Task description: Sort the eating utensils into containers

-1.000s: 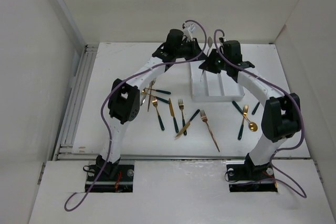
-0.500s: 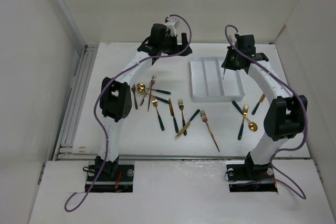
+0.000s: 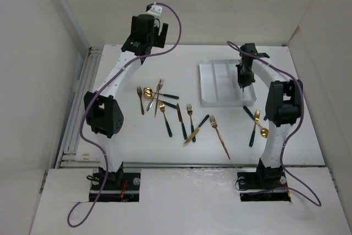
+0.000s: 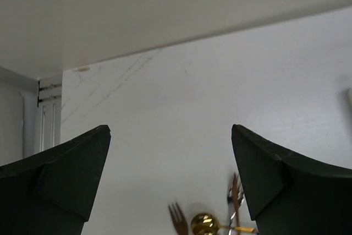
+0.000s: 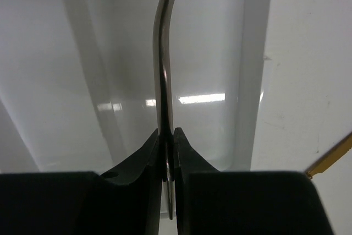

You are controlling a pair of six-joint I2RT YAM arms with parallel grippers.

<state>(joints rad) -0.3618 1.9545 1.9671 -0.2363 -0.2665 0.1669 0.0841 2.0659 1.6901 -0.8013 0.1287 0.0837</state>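
My right gripper (image 3: 242, 82) hangs over the right-hand compartment of the white tray (image 3: 204, 83), shut on the handle of a silver utensil (image 3: 243, 94). In the right wrist view the gripper (image 5: 166, 133) pinches the thin silver utensil (image 5: 162, 53), whose head runs off the top edge, above the glossy tray (image 5: 82, 92). My left gripper (image 3: 151, 30) is raised at the back left, open and empty (image 4: 170, 130). Below it lie a gold spoon (image 4: 204, 224) and a fork (image 4: 177, 216). Several utensils (image 3: 179, 115) are scattered mid-table.
A second small group of utensils (image 3: 256, 125) lies right of the tray's near end, close to the right arm. A gold knife blade (image 5: 330, 158) shows beside the tray. White walls enclose the table; a rail (image 3: 80, 103) runs along its left edge.
My left gripper has opened and swung back left, away from the tray. My right gripper has carried the silver utensil rightward across the tray to its right compartment.
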